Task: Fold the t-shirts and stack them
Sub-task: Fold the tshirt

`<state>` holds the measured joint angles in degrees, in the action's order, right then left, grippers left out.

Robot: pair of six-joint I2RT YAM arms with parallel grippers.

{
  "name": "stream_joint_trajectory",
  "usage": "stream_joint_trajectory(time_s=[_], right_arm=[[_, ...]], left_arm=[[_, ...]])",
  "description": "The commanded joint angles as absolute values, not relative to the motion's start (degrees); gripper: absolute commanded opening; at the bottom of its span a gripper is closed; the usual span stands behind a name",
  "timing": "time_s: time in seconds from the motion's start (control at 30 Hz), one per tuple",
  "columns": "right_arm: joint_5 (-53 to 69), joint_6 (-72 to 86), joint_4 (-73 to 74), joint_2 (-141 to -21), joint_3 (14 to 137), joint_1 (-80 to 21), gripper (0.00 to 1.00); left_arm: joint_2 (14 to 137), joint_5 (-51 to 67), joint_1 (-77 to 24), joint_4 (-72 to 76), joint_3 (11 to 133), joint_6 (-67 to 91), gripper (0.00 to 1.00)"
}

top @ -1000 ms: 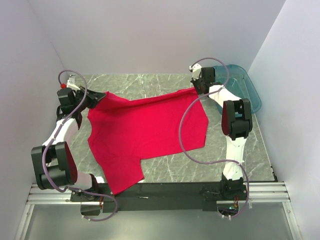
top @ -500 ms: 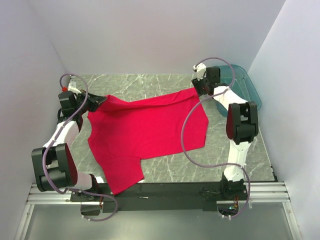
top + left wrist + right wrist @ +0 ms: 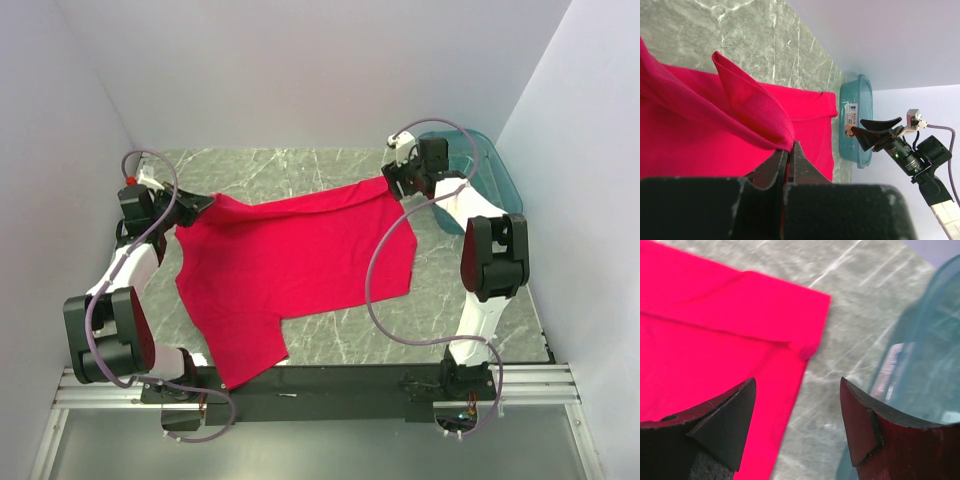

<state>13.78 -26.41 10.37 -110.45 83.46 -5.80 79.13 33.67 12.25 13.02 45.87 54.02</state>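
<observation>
The left claw [image 3: 790, 149] is clamped shut on a pinched ridge of the red t-shirt [image 3: 290, 265] at its far left corner, raising the soft cloth into a tented fold. The right claw [image 3: 797, 390] hangs with its jaws apart just above the shirt's far right corner, gripping nothing; that corner lies flat beneath it. The shirt is spread across the middle of the grey, white-veined table [image 3: 470, 290], with one part reaching the near edge. The left arm is folded low along the left side. The right arm stretches toward the far side, its forearm angled left. A teal translucent basin [image 3: 500, 195] sits at the far right, just beside the right claw.
</observation>
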Motion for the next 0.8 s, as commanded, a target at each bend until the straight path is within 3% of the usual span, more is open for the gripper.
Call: stream_joint_trajectory(time_s=[0.0,0.7,0.77], right_arm=[[17.5,-25.0,10.5,-106.7,82.9,-5.4,0.75],[18.8,-23.7,9.6,-104.7,79.5,-5.4,0.75],[18.8,-23.7,9.7,-104.4,79.2,-5.4,0.75]], left_arm=[[76.8,35.2,12.4,15.1,45.2,52.1,0.01],[67.7,31.6,12.4,11.2,35.4,52.1,0.01],[65.0,30.3,12.5,9.1,32.8,52.8,0.06]])
